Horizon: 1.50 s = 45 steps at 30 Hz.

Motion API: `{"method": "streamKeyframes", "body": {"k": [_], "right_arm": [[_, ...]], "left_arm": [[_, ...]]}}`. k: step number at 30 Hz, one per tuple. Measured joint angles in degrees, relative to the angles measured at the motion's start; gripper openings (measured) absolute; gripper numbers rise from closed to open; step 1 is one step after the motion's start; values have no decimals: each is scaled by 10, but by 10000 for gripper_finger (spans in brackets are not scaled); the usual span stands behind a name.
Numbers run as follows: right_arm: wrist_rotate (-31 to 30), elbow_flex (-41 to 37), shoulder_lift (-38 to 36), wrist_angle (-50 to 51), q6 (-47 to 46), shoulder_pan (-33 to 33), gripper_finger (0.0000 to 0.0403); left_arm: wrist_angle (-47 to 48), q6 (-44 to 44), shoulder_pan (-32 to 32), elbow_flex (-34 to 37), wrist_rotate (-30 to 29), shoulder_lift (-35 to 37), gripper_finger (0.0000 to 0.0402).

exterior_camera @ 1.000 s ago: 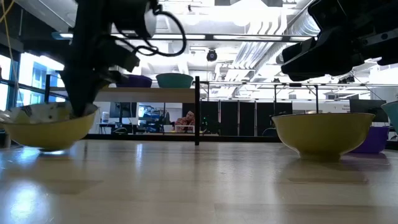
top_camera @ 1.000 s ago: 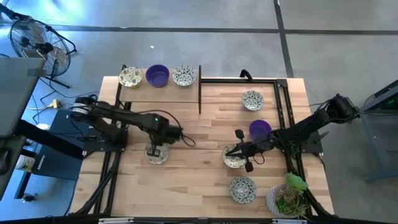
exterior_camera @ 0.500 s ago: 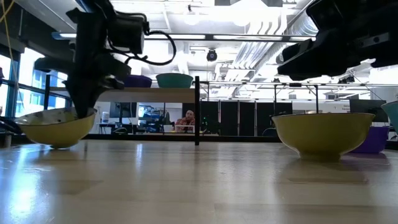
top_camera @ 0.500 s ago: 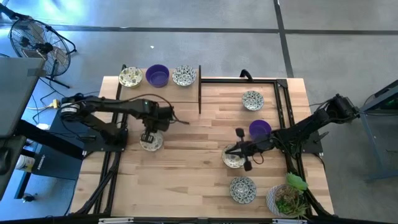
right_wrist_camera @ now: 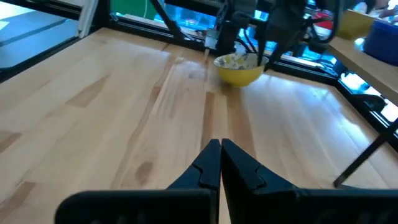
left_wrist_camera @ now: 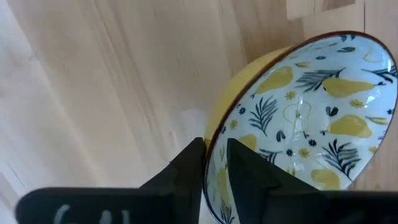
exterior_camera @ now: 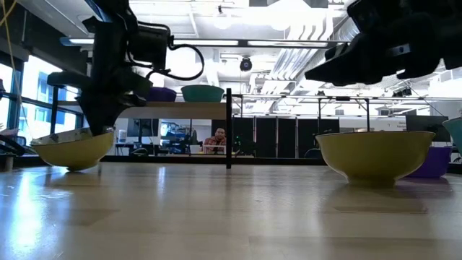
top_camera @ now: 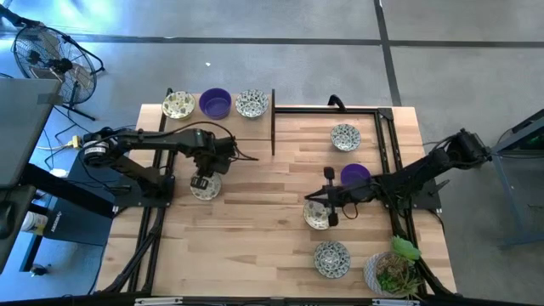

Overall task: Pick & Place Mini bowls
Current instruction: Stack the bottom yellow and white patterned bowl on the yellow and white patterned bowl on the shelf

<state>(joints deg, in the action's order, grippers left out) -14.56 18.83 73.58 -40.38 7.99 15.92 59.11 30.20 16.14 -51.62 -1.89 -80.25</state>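
A mini bowl (left_wrist_camera: 311,106), yellow outside with a leaf pattern inside, stands on the wood at the table's left (top_camera: 204,190) and is tipped to one side. My left gripper (left_wrist_camera: 214,152) points down at its rim, slightly open, with one finger inside the bowl and one outside. On the right, my right gripper (top_camera: 311,201) is shut and hovers nearly level over another yellow bowl (top_camera: 317,216), clear of it (exterior_camera: 375,155). My left gripper straddles the bowl's rim (left_wrist_camera: 210,144) from above. The outer finger (left_wrist_camera: 189,168) is close to the yellow wall, and a small gap shows beside the inner finger (left_wrist_camera: 239,165). I cannot tell whether either finger touches the bowl.
Three bowls sit on a raised shelf at the far left (top_camera: 215,104). Floral bowls (top_camera: 344,136) (top_camera: 331,257), a purple bowl (top_camera: 355,176) and a potted plant (top_camera: 391,272) stand on the right. A black upright divider (top_camera: 273,127) stands at the shelf's end.
My left gripper has gone toward the table's far edge and a little toward the left edge, and the yellow patterned bowl has moved with it. The bowl now stands on the wood farther back. My right gripper has turned a little above its bowl.
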Motion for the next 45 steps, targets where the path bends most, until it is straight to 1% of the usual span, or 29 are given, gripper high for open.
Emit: {"method": "streamKeyframes", "body": {"k": [6,15,22,26,30,35,37,39,43,45], "right_arm": [[11,0,0,0,-1,-11,1],[12,0,0,2,-2,-11,2],[12,0,0,3,-3,-11,1],[12,0,0,3,-4,-11,1],[12,0,0,3,-4,-10,2],[13,0,0,3,-4,-10,1],[15,0,0,3,-5,-10,2],[15,0,0,3,-5,-10,2],[15,0,0,6,-5,-10,1],[15,0,0,6,-5,-10,2]], "left_arm": [[14,2,0,0,2,0,93],[36,2,0,-7,3,0,104],[76,9,0,-73,-1,0,104],[110,12,0,-113,-16,0,104],[139,11,-1,-148,-17,0,104],[146,-16,-40,-176,-40,0,103],[149,-36,-66,-177,-58,0,96],[144,-65,-97,-174,-74,0,78],[97,-116,-154,-154,-74,2,17],[82,-137,-175,-139,-71,20,7]]}}
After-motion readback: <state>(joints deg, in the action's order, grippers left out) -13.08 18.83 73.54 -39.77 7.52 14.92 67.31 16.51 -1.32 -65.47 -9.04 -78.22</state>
